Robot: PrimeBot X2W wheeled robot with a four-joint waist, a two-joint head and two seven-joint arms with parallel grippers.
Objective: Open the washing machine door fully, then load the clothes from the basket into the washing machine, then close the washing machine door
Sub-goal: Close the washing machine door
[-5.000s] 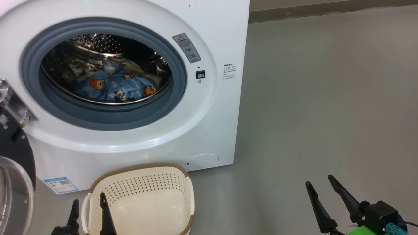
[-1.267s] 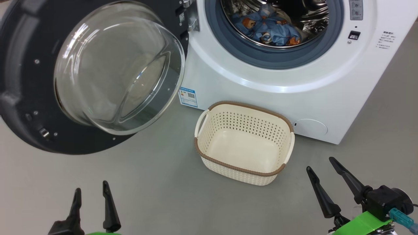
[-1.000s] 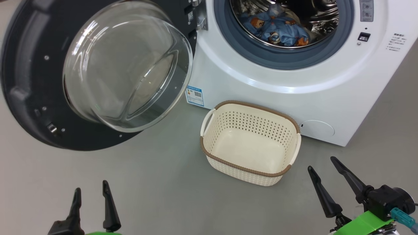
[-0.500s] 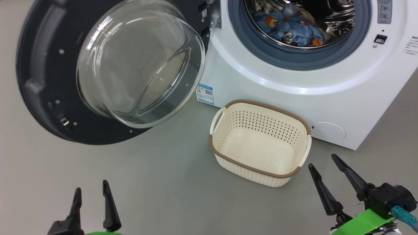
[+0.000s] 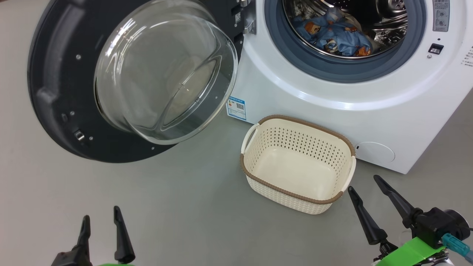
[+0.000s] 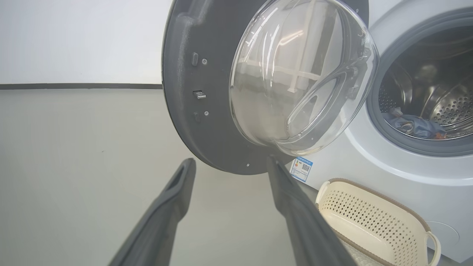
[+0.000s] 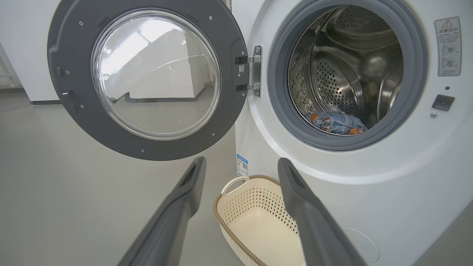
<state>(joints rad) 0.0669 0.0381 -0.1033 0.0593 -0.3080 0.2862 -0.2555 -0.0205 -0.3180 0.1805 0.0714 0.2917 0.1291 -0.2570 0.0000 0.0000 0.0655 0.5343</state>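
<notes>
Head view looks down on the white washing machine [image 5: 332, 96], which stands on the grey floor [image 5: 184, 207] with its drum mouth uncovered; the washing machine door [image 5: 55, 92] hangs swung wide to the robot's left on its hinge [image 5: 249, 22], with the black inner rim and bulging glass bowl facing outward; the cream basket [image 5: 306, 123] sits on the floor just in front of the machine, below the drum mouth and beside the round cover [image 5: 376, 152], its pale bottom fully in sight; the clothes [image 5: 340, 37], light blue with orange-brown bear prints, lie heaped low in the steel drum behind the blue-grey gasket [image 5: 281, 48]; the right pincer [image 5: 364, 184] hovers at the lower right, released, its fingers spread and grasping nothing, just beside the basket's near corner; the left pincer [image 5: 101, 214] hovers at the lower left over bare floor, likewise released and grasping nothing, well apart from the door; a small blue label sticker [image 5: 237, 107] sits low on the machine's front, between door and basket.
</notes>
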